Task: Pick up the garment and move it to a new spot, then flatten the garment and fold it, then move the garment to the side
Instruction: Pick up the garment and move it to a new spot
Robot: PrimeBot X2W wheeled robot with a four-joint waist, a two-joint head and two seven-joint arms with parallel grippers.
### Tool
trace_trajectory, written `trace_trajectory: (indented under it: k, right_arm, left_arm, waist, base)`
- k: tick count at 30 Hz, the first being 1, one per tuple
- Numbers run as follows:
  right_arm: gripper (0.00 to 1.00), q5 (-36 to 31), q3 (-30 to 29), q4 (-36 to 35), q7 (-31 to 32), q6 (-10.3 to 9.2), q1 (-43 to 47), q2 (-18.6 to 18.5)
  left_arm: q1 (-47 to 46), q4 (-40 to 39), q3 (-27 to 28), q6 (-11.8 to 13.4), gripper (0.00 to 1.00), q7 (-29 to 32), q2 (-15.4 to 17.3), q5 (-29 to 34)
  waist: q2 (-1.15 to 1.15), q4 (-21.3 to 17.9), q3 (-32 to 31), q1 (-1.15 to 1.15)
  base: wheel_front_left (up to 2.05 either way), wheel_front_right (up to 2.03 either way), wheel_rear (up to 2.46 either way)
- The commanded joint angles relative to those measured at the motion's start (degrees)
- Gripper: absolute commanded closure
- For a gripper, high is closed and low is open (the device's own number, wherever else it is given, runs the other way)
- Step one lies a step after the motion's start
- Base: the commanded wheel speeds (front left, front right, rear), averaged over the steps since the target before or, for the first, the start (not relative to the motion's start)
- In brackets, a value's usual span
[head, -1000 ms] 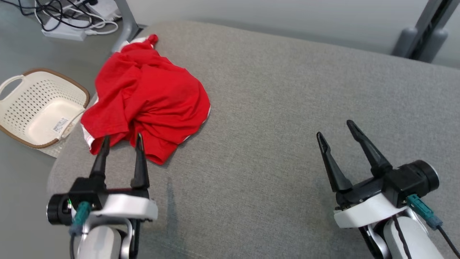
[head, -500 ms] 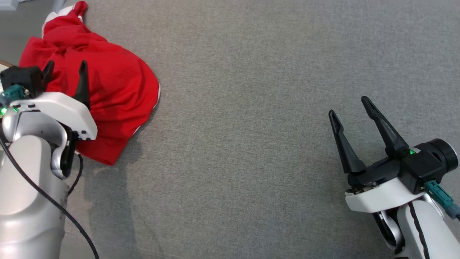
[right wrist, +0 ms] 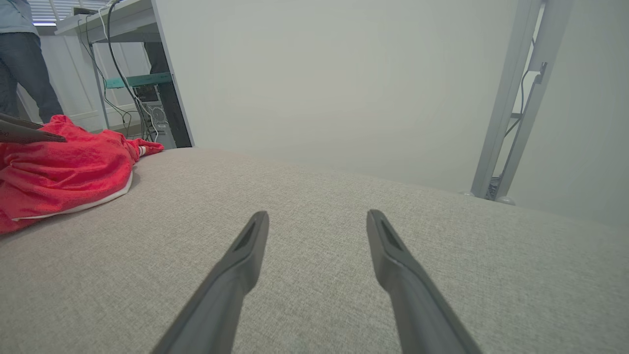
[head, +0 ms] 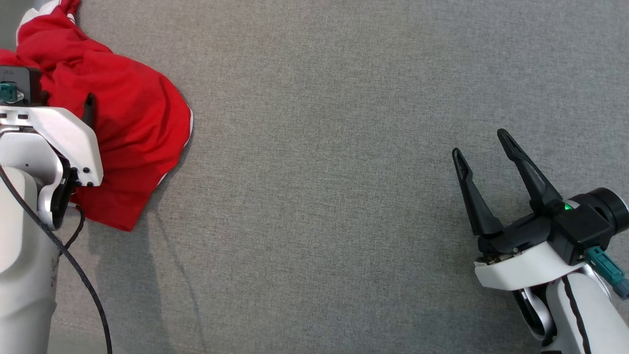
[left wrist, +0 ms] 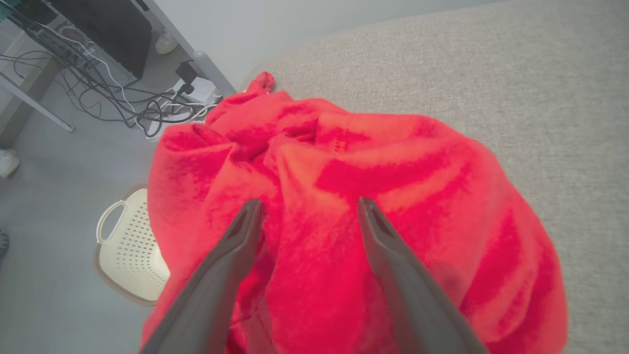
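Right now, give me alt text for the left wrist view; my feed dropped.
The open left gripper points at a crumpled red garment lying on a grey padded surface. Beyond its edge, a cream basket sits on the floor.

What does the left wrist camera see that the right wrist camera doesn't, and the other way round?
Left wrist camera: a white basket down on the floor beside the cushion.
Right wrist camera: a person's legs far back, a tall grey frame by the wall, and the open right hand over bare grey cushion.
Both: the crumpled red garment, the open left hand just above it, the grey cushion, and cables by a desk.
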Motion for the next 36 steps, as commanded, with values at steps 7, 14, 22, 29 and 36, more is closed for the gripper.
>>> trace_trajectory:
  k: [7,14,22,29,36]
  right_arm:
    - [0.00,-0.26,-0.14,0.28,-0.10,-0.02,0.24,-0.26]
    - [0.00,-0.52,0.08,1.00,-0.10,-0.02,0.48,0.00]
    - [0.00,-0.67,0.43,1.71,-0.10,-0.02,1.02,1.29]
    - [0.00,-1.12,-0.86,2.16,-0.10,-0.02,1.75,2.85]
    - [0.00,-1.51,-3.79,1.85,-0.10,-0.02,2.18,5.24]
  left_arm:
    - [0.91,-1.60,0.09,0.50,1.00,1.39,-0.18,-1.41]
    - [0.75,-3.72,1.74,2.60,1.00,-1.34,-0.09,-2.27]
    - [-1.15,-8.64,5.14,6.30,1.00,-10.88,-0.15,-2.86]
    - [-3.43,-14.44,4.84,5.97,1.00,-20.29,-2.02,-3.17]
    - [-4.13,-21.00,0.62,3.63,1.00,-21.32,-6.68,-4.63]
  waist:
    - [0.00,-0.06,0.04,0.00]
    - [0.00,-0.01,-1.68,0.00]
    - [0.00,-0.35,-5.54,0.00]
    - [0.00,-0.93,-9.90,0.00]
    - [0.00,-3.77,-13.19,0.00]
  base:
    - [0.00,0.00,0.00]
    - [0.00,0.00,0.00]
    - [0.00,0.00,0.00]
    - [0.00,0.00,0.00]
    - [0.00,0.00,0.00]
